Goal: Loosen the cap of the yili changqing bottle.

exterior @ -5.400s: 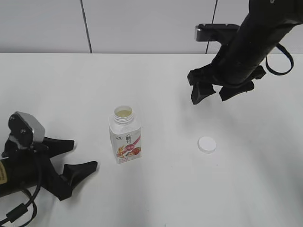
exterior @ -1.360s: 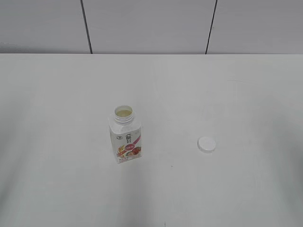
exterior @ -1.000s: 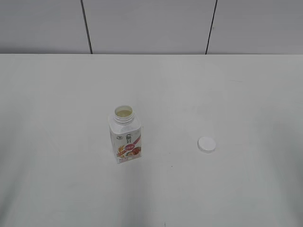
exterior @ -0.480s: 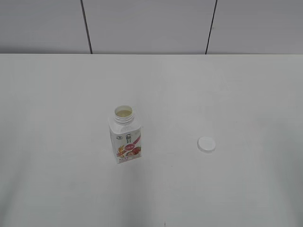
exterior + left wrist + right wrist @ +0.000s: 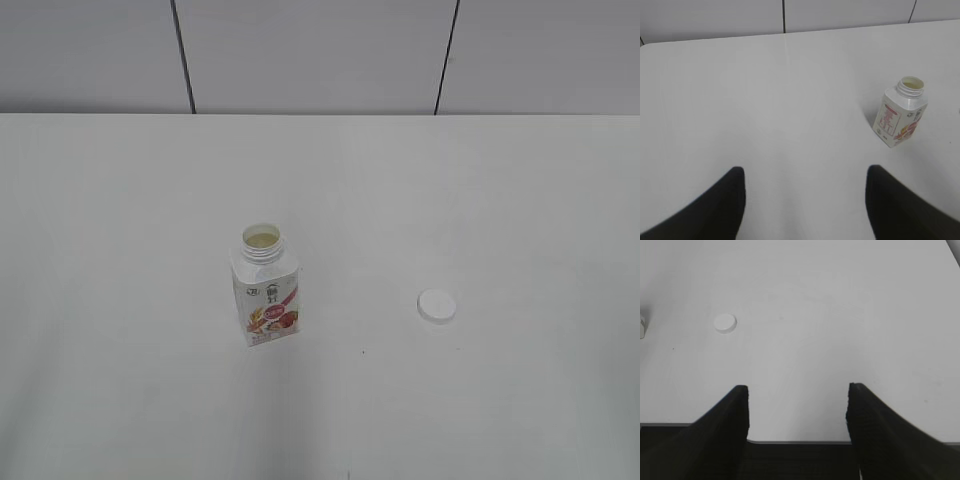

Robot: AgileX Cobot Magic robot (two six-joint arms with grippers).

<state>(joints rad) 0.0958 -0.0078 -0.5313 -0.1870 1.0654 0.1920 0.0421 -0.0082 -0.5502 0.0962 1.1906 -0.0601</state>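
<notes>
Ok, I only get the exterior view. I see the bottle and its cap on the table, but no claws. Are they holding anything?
Observer: No. The left wrist view shows the left claw open and empty.
Operator: What's in front of it?
Observer: The yili changqing bottle, neck open, stands ahead and off to that claw's right, well apart from it.
Operator: And the other claw?
Observer: The right claw is open and empty too. It hangs over the near edge of the table, with the cap lying ahead to its left.
</notes>
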